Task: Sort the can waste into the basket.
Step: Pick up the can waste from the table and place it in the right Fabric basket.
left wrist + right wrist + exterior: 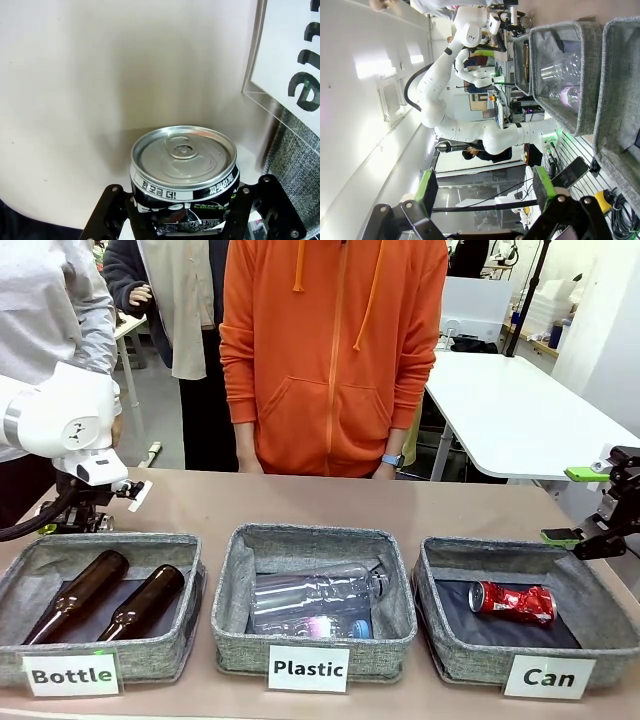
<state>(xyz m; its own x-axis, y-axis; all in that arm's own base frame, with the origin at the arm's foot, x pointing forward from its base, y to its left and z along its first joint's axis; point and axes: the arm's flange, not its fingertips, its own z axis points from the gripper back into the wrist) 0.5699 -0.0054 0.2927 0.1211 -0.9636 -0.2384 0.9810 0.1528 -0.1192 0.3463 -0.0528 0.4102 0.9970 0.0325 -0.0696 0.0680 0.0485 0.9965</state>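
Three grey fabric baskets sit in a row on the brown worktop [300,505], labelled Bottle, Plastic and Can, so each kind of waste has its own bin. The red can [512,601] already lies in the Can basket [570,585] at the robot's right. The black and silver can [184,175] stands upright between the left gripper's [184,220] jaws, which are closed on its lower body, apparently for carrying across. The right gripper [485,187] hangs beside the Can basket, jaws wide apart and holding nothing
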